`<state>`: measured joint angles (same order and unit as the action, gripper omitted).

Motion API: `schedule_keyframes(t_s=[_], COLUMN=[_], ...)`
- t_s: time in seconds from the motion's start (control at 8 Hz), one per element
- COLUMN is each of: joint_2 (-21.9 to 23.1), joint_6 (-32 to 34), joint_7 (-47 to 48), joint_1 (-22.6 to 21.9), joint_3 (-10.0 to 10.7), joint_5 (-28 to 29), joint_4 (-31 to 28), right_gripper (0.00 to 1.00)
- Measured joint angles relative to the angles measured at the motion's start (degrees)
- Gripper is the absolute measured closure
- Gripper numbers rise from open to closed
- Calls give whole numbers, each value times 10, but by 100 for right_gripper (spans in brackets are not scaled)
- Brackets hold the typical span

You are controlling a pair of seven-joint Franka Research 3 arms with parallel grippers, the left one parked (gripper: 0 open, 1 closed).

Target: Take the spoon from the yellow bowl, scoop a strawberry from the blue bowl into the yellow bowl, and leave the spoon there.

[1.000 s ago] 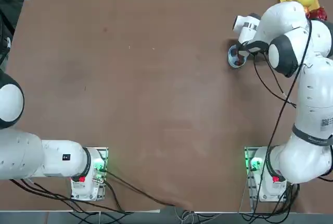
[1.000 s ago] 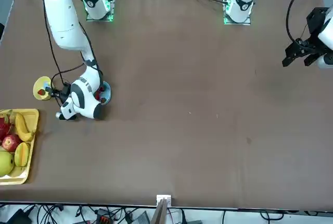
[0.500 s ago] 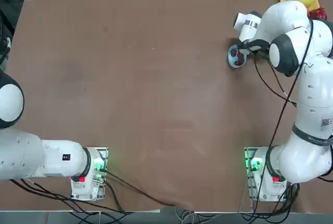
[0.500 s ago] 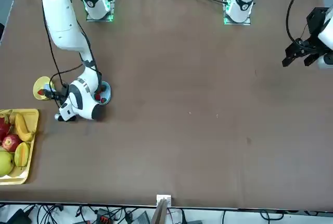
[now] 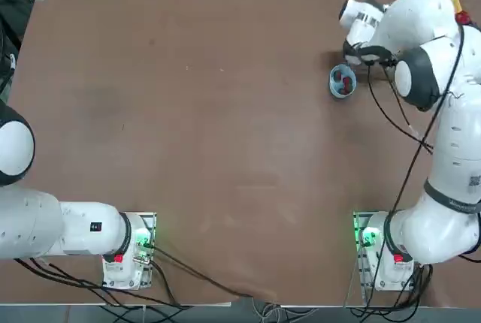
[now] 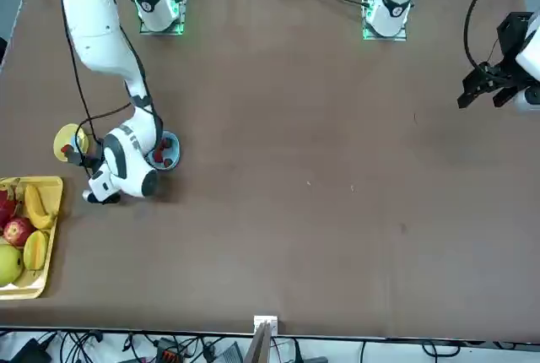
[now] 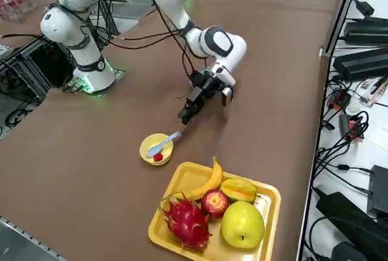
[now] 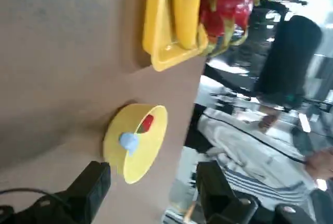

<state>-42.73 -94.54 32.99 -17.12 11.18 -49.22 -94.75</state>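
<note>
Right side view, right claw wide open, empty, glossy plastic spoon propped in round yellow bowl w/ strawberry

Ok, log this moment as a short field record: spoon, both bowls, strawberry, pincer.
spoon: resting in the yellow bowl, handle over the rim toward the pincer
yellow bowl: on the table beside the fruit tray
strawberry: one in the yellow bowl
blue bowl: more red strawberries inside
right pincer: open, empty, just off the spoon's handle
</note>
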Motion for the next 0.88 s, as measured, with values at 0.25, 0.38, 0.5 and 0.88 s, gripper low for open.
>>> schedule_keyframes(t_s=[0.25, 0.38, 0.5, 0.88], joint_2=[34, 49, 62, 122], joint_6=[0, 5, 11, 17], joint_7=[-80, -120, -157, -223], joint_1=[0, 1, 4, 25], joint_3=[0, 2, 3, 5], joint_5=[63, 86, 104, 190], joint_4=[40, 64, 87, 120], right_gripper=[0, 0, 0, 0])
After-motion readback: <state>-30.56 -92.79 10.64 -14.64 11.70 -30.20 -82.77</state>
